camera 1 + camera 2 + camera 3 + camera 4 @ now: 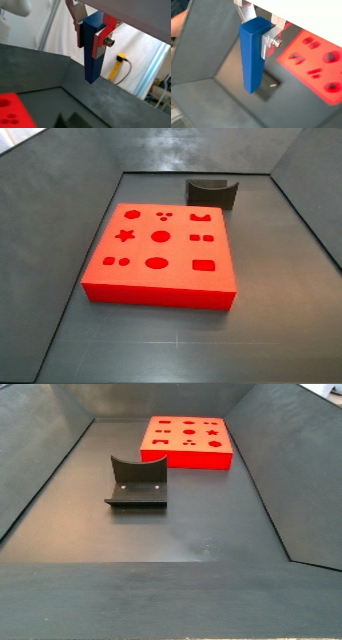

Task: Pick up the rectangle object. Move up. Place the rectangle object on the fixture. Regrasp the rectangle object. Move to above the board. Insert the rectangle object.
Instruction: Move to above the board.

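Both silver fingers point(101, 42) of the gripper point(92, 31) are clamping the rectangle object point(253, 57) at a steep tilt, high out of both side views, so it should be straightened before lowering squarely toward the fixture point(138, 481).

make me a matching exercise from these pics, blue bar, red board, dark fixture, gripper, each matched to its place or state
Things:
1. rectangle object
2. board
3. fixture
4. gripper

Places or states:
A. lies flat on the floor, shaped holes facing up
B. shows only in both wrist views, raised above the floor
C. hangs tilted, clamped between the fingers
D. stands on the floor apart from the red block, nothing resting on it

Pairs: 1-C, 2-A, 3-D, 4-B
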Tool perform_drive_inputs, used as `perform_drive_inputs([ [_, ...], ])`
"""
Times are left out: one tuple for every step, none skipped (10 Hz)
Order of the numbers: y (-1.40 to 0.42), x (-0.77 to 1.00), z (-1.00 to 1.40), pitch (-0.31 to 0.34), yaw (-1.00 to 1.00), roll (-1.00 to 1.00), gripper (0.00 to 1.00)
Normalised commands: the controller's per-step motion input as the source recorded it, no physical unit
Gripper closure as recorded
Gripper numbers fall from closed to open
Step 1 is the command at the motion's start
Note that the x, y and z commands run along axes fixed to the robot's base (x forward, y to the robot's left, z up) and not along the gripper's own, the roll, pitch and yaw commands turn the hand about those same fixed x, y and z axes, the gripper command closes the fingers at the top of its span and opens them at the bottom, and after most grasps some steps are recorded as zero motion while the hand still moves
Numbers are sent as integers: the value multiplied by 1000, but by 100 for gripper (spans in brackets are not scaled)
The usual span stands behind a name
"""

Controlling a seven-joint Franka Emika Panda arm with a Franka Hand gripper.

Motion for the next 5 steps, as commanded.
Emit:
perform_drive_inputs([
  [-590, -1000, 222, -123, 61, -1000, 100],
  [-570, -1000, 220, -147, 62, -1000, 100],
  [-543, -1000, 211, -163, 61, -1000, 100],
  [-505, -1000, 197, -180, 57, -1000, 100],
  [-422, -894, 171, -197, 49, -1000, 100],
])
